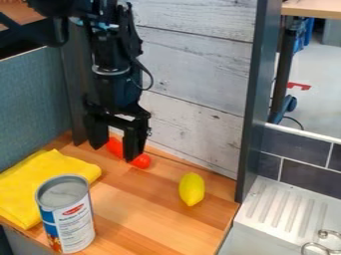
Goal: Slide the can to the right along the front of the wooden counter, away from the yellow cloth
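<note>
Smooth wood on the counter [143, 214], bare metal topping the paper-wrapped can [68, 211], soft matt cloth [40, 182], and the lemon [192, 189], perhaps plastic, fairly smooth!

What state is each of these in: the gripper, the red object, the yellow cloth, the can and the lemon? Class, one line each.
Gripper: open, fingers apart
Red object: lying down, partly hidden behind the gripper
Yellow cloth: folded, lying flat
Can: upright
Lemon: whole, lying on the wooden surface
</note>
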You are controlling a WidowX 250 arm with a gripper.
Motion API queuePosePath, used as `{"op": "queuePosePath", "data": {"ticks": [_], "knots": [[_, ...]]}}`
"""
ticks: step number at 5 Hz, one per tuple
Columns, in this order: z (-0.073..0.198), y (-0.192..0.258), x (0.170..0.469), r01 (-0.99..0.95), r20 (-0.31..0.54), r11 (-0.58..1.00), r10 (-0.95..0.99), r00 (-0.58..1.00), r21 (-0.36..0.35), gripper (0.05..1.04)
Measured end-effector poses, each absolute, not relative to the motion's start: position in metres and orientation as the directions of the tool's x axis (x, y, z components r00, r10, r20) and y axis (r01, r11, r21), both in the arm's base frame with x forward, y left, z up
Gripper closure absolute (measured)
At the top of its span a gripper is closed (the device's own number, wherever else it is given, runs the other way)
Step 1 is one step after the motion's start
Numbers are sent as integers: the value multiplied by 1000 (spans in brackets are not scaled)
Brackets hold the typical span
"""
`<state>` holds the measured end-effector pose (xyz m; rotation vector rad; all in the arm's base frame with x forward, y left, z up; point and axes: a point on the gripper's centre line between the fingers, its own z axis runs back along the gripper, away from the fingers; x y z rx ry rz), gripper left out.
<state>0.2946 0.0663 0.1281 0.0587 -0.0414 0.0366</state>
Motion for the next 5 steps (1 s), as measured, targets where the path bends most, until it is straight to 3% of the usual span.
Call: {"op": "queuePosePath", "data": {"ticks": [2, 4, 5], "knots": [[125, 81, 301, -77, 25, 997, 76, 997, 28, 79], [136, 130, 299, -157, 53, 986, 154, 987, 62, 79], [131, 161, 288, -104, -54, 990, 109, 993, 92, 79]]}}
